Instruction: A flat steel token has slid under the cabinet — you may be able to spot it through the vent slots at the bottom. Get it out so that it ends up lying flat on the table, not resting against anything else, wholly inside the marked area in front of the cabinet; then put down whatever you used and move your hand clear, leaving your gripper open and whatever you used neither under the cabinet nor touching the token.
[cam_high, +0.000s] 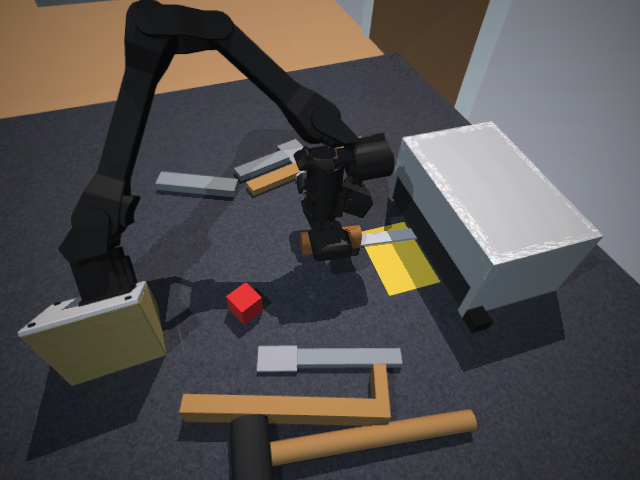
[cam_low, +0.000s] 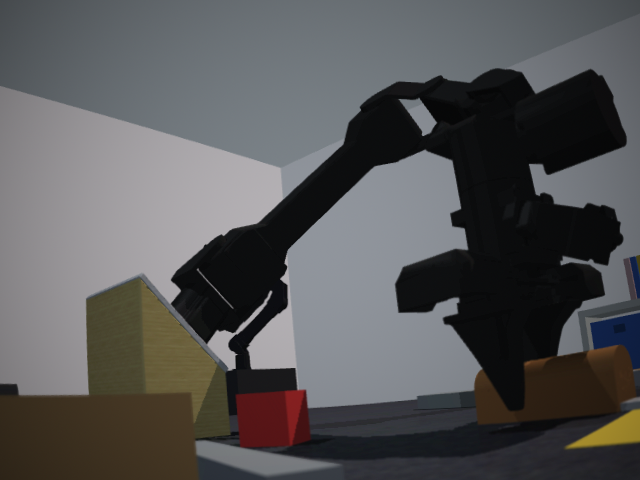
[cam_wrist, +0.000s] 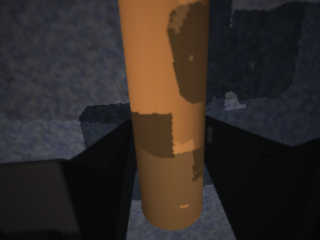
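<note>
My gripper (cam_high: 330, 246) is shut on the round orange handle (cam_high: 330, 239) of a tool with a flat steel blade (cam_high: 388, 237). The tool lies low over the table. Its blade crosses the far part of the yellow marked area (cam_high: 403, 260), and its tip is at the slotted bottom of the grey cabinet (cam_high: 491, 206). In the wrist view the handle (cam_wrist: 167, 115) runs between my two dark fingers (cam_wrist: 167, 165). In the exterior view my gripper (cam_low: 509, 397) pinches the handle (cam_low: 558, 384) just above the table. The steel token is not visible in any view.
A red cube (cam_high: 244, 302) sits left of the marked area. A grey paddle (cam_high: 328, 358), a wooden L-shaped piece (cam_high: 289, 405) and a mallet (cam_high: 361, 436) lie at the front. A grey bar (cam_high: 196, 183) and two more tools (cam_high: 268, 173) lie behind my arm.
</note>
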